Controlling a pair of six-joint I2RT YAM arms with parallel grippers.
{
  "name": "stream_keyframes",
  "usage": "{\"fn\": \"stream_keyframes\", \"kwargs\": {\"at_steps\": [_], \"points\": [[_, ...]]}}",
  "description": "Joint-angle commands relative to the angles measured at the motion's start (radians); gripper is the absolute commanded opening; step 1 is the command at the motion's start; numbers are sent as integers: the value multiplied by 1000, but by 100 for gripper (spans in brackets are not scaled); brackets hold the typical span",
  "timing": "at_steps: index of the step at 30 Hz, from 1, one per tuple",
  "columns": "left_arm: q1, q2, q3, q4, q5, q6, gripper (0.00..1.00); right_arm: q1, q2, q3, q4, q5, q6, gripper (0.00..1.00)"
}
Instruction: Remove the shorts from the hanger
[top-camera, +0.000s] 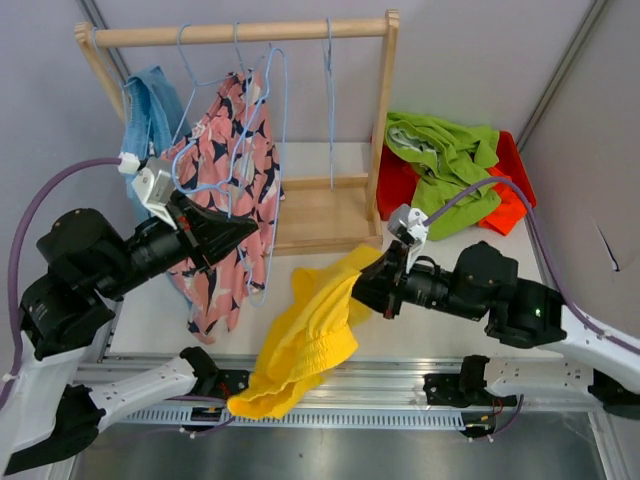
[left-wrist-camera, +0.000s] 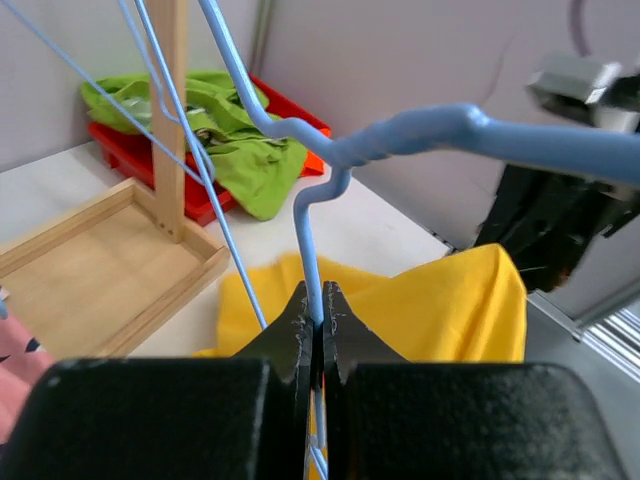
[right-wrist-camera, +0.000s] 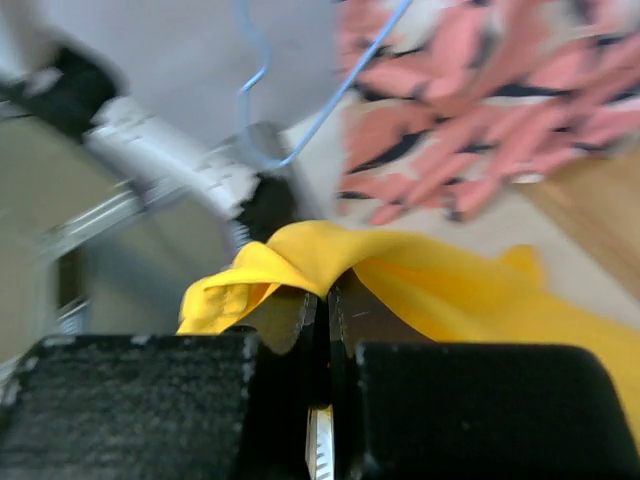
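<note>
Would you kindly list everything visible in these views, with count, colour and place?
table: one, white, under everything
rack: one, light wood, towards the back of the table
hangers: several, blue wire, on the rack's bar
light blue shorts: one, light blue, hanging at the rack's left end
pink shorts: one, pink with navy print, hanging on the rack
yellow shorts: one, yellow, front centre, drooping over the table's near edge
green shorts: one, lime green, right of the rack, on the orange shorts
orange shorts: one, orange-red, under the green
left gripper: one, black, shut on one of the hangers
right gripper: one, black, shut on the yellow shorts
</note>
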Motion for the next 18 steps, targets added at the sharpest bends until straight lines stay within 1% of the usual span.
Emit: {"fn": "stream_keyframes", "kwargs": {"at_steps": [1,2,3,4,5,6,7,8,9,10,11,13,14,16,17,18], "points": [[-7,18,-16,-5,-116,-23,0,86,80,204,-99,611,-141,0],[-7,2,-16,-26,-134,-21,0,77,100,292,-118,755,-174,0],[-7,-5,-13,-49,-153,-21,0,60,120,339,-116,809,-209,0],[-7,-10,-16,-103,-156,-20,0,-1,154,383,-106,846,-273,0],[-7,-16,-18,-129,-156,-18,0,-44,168,423,-59,882,-293,0],[-7,-30,-28,-170,-156,-21,0,-96,178,490,-26,880,-333,0],[-7,-37,-36,-184,-156,-26,0,-218,206,521,11,868,-356,0],[-7,-47,-68,-192,-156,-35,0,-286,223,558,49,807,-381,0],[-7,-68,-81,-198,-153,-40,0,-353,249,651,55,773,-386,0],[-7,-76,-90,-198,-148,-46,0,-416,279,710,54,744,-390,0],[-7,-87,-107,-201,-139,-52,0,-526,360,849,33,698,-392,0],[-7,-90,-125,-203,-134,-58,0,-614,456,990,2,654,-402,0],[-7,-90,-133,-198,-136,-60,0,-679,546,1056,-15,615,-419,0],[-7,-85,-136,-191,-139,-57,0,-742,631,1194,-14,559,-427,0],[-7,-81,-139,-188,-143,-52,0,-776,701,1222,-12,534,-422,0],[-7,-76,-139,-177,-154,-49,0,-846,729,1238,-5,508,-394,0]]}}
